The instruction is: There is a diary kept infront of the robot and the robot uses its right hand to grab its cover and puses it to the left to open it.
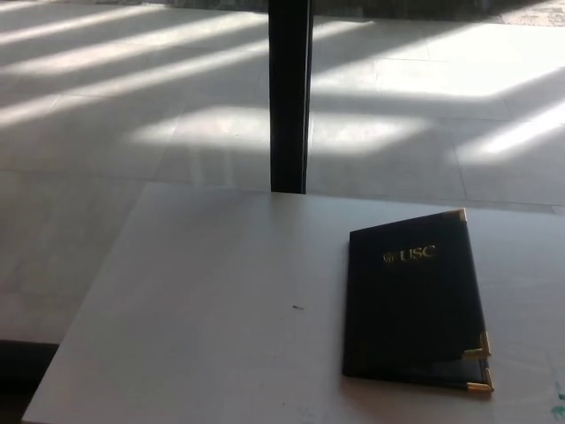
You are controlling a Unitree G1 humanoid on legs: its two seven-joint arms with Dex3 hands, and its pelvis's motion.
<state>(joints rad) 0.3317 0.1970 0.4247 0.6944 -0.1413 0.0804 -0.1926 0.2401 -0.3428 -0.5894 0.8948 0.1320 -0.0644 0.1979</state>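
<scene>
A black diary [413, 300] lies closed on the white table [212, 300], right of centre in the head view. Gold "USC" lettering marks its cover, and gold corner caps show at its top right and bottom right corners. The cover stands slightly lifted at the bottom right corner. Neither of my hands shows in the picture.
A black vertical post [290, 93] rises behind the table's far edge. Beyond it lies a tiled floor [132, 106] striped with sunlight. The table's left edge runs diagonally toward the bottom left.
</scene>
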